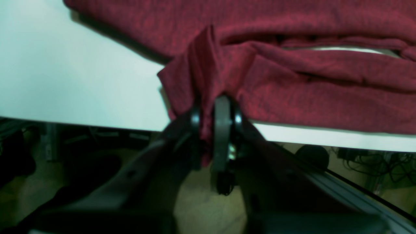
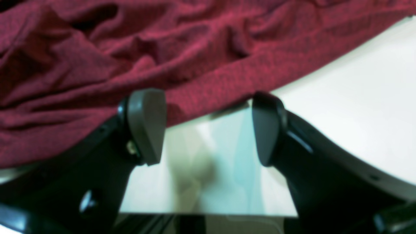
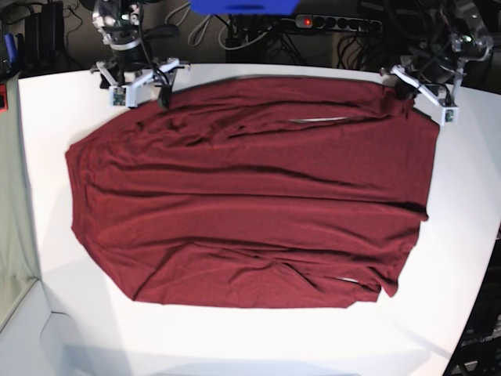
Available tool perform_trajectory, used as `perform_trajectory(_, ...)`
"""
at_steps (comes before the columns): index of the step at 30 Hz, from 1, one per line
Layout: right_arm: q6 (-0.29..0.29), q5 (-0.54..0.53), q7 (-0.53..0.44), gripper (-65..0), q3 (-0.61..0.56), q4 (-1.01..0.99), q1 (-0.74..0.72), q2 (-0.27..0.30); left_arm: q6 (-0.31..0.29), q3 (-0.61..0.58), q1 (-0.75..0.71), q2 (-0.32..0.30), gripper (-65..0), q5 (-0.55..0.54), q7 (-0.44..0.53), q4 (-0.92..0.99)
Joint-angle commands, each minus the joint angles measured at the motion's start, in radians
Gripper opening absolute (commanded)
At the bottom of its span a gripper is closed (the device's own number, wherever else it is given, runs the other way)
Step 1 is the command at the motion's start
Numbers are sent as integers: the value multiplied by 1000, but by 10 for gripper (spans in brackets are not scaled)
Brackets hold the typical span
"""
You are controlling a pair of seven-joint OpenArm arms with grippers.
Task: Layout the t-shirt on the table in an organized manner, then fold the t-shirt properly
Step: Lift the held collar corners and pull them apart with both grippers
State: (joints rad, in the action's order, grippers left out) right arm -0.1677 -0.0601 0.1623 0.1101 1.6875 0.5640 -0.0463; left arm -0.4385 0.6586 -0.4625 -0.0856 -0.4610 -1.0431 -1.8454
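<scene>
Your maroon t-shirt (image 3: 250,196) lies spread across the white desk (image 3: 47,157), covering most of its middle. In the base view its long axis runs side to side, from a rounded edge at the picture's left to a straighter edge at the right. Which end is the collar cannot be told. The cloth is mostly flat, with long wrinkles running along that axis and a small slit of white desk showing through a fold near the far edge.

Your left gripper (image 1: 216,122), at the far right corner in the base view, is pinched tight on a bunched peak of the t-shirt's edge, right at the rim of the desk. The fabric rises into a ridge between the pads and hangs a little below them.

Your right gripper (image 2: 208,130), at the far left corner in the base view, stands wide apart with nothing between its fingers (image 2: 146,125). It is raised well over bare desk just beside the rumpled edge of the t-shirt; the left finger overlaps the cloth in the wrist view, though contact cannot be told.

The desk is smooth and glossy, with a curved edge on the near right. Behind it run dark cables (image 3: 258,39) and a power strip (image 3: 329,22) with a red light. Beneath the rim, the left wrist view shows a dim floor (image 1: 204,208).
</scene>
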Motion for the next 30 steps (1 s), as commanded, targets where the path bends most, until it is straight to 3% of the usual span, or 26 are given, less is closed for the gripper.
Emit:
perform_trajectory(1,-3,-7,-4,-229,0,-2,-8,6,-1,7,-5,-10,-649,-9,16,-15)
perform_trajectory(3,-3,-7,-4,-236,0,-28,-20,6,-1,7,-5,-10,-649,-9,17,-15)
perform_trajectory(6,-3,-7,-5,-297,-2,-50,-20,7,-1,7,-5,-10,-649,-9,19,-15)
perform_trajectory(14,-3,-11,-5,-650,0,-46,-20,9,-1,7,1,-10,-649,-11,19,-17)
perform_trajectory(30,-3,-11,-7,-650,6,197,-20,9,-1,8,67,-6,-649,-17,14,-60)
